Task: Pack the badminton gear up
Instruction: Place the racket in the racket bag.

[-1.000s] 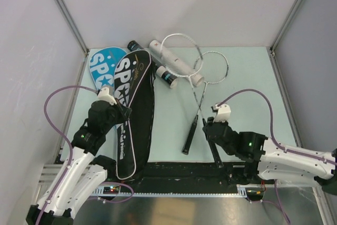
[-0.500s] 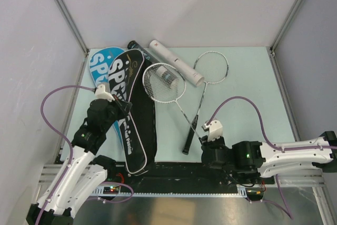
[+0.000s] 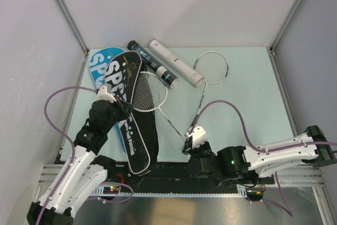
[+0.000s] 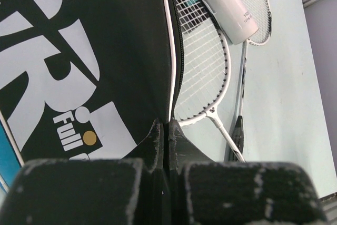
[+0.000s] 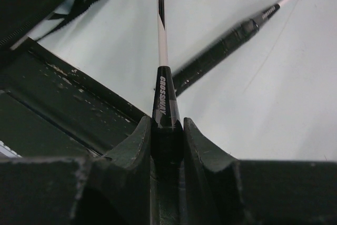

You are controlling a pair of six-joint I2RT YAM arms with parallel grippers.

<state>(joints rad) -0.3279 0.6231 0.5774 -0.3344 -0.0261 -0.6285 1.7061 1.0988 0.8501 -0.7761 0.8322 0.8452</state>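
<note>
Pinching the black handle of a racket [image 5: 165, 96], the right gripper [image 5: 167, 127] has the shaft running straight ahead of its fingers. The left gripper [image 4: 167, 133] nips the black bag [image 4: 95, 51] by its edge, fingers pressed together, with the racket's head just right of them.

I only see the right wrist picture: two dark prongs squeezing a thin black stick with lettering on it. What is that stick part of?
Observer: It is the handle of a badminton racket. The right end effector is closed on it, and the white-framed head lies far ahead.
Operator: Where does the head sit?
Observer: Against the edge of a black SPORT bag, with one side of the frame hidden under it.
Operator: Is anything holding that bag?
Observer: Yes, the left end effector is pinched shut on the bag's edge.
</note>
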